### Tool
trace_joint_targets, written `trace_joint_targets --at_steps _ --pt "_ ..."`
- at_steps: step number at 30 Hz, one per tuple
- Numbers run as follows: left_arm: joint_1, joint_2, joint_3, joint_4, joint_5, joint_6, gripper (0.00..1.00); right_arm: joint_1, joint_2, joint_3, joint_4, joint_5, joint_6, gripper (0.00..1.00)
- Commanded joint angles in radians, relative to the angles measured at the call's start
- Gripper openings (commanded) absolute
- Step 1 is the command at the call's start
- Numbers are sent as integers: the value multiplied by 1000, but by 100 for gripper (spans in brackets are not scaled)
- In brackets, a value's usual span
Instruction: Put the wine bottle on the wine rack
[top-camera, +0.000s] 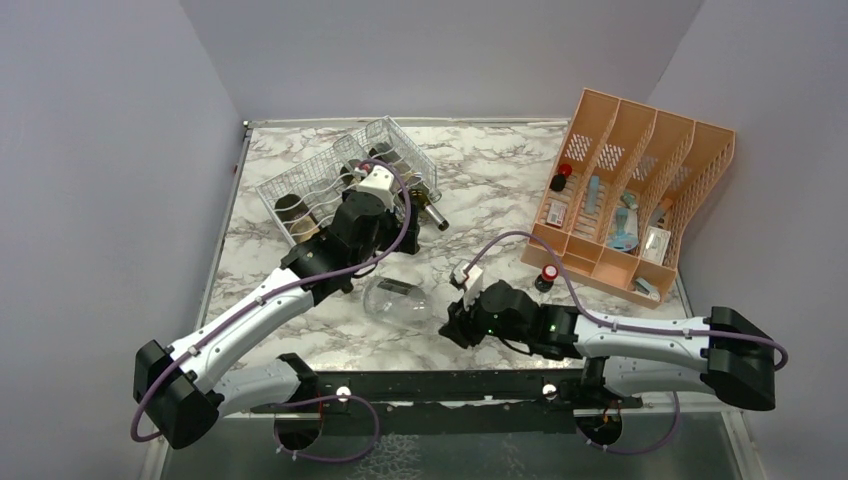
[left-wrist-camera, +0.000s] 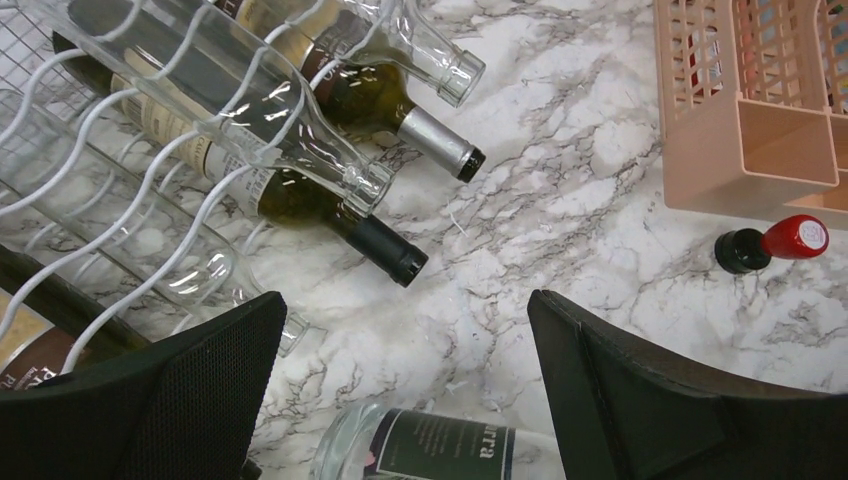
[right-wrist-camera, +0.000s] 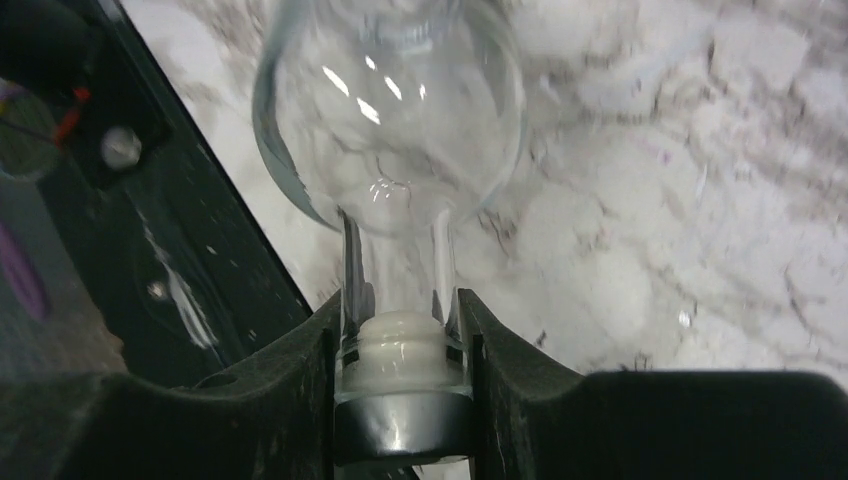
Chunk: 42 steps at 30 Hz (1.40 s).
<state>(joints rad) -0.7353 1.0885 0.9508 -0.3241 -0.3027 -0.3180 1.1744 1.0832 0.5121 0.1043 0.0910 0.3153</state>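
Top external: marble table (top-camera: 500, 180), grey walls (top-camera: 100, 150); right gripper (right-wrist-camera: 400, 345) pinches wine bottle (right-wrist-camera: 390, 110); left gripper (left-wrist-camera: 405, 310) agape.

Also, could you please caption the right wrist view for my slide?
The right gripper grips the stoppered neck of the clear bottle, marble table behind.

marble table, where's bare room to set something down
Widest bare patch: marble table between the silvery-white wire rack and the orange plastic slotted organizer. Crowded near the front: the clear round glass bottle in the right tool, and a small red-capped bottle beside the organizer.
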Motion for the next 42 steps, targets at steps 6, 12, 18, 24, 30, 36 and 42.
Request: trace_joint_targets --at_steps 6,12,18,24,30,36,42 --pt "30 -27 -47 -22 83 -18 99 -5 66 -5 -177 34 22 1" --pt "37 -11 -89 -47 86 -24 99 -5 208 41 -185 19 53 1" --pt "40 61 -94 -80 93 -35 99 -5 274 69 -208 53 84 9" --pt "44 143 -109 -84 127 -54 90 -5 295 74 -221 71 117 29" --pt "52 215 -124 -77 155 -60 74 -5 287 66 -227 88 124 43" --pt "57 249 -125 -66 200 -56 59 -5 294 94 -238 77 82 51" --pt "59 240 -136 -64 218 -56 54 -5 338 135 -233 30 39 56"
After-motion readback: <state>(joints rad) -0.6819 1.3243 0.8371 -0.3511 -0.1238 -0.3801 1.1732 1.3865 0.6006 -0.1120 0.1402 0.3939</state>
